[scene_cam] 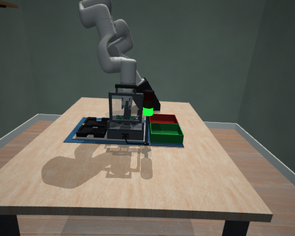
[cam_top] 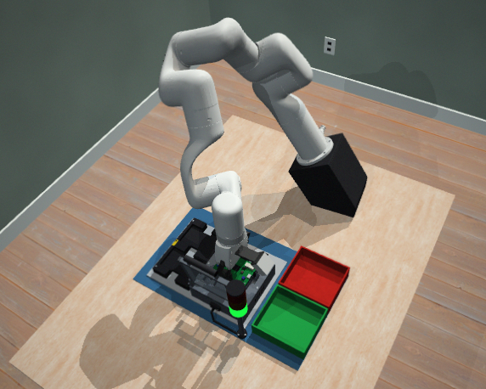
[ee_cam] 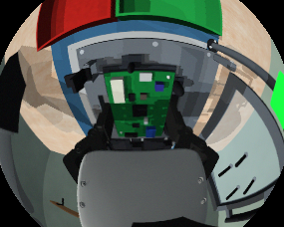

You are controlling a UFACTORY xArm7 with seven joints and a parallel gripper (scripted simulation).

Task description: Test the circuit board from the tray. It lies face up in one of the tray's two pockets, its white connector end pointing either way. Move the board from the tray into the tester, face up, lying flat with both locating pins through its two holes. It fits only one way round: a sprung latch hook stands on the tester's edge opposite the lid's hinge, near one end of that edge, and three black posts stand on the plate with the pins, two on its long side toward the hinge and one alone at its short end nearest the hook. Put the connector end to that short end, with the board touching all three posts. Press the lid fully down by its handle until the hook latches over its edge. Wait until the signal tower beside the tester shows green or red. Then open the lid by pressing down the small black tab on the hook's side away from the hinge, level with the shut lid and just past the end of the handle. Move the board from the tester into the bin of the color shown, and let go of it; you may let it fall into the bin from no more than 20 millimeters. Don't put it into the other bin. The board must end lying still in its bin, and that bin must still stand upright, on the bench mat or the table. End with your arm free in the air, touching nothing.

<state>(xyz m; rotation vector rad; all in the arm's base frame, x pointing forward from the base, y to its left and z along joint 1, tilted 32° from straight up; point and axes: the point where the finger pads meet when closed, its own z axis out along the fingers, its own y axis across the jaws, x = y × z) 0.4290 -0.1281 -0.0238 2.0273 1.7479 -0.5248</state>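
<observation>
The green circuit board (ee_cam: 140, 105) lies face up in the tester (scene_cam: 125, 130), with its white connector end toward the bins. My gripper (ee_cam: 140, 110) reaches down into the tester and its two dark fingers stand against the board's long sides, shut on it. In the top view the gripper (cam_top: 228, 269) hides part of the board (cam_top: 244, 272). The tester's lid (scene_cam: 125, 106) stands open and upright. The signal tower (cam_top: 237, 303) beside the tester shows green. The green bin (cam_top: 290, 320) and the red bin (cam_top: 315, 276) stand just right of the tester, both upright.
The black tray (cam_top: 183, 250) lies left of the tester on the blue mat. The arm's black base block (cam_top: 329, 174) stands behind. The upright lid frame and the signal tower (scene_cam: 148, 111) stand close around the wrist.
</observation>
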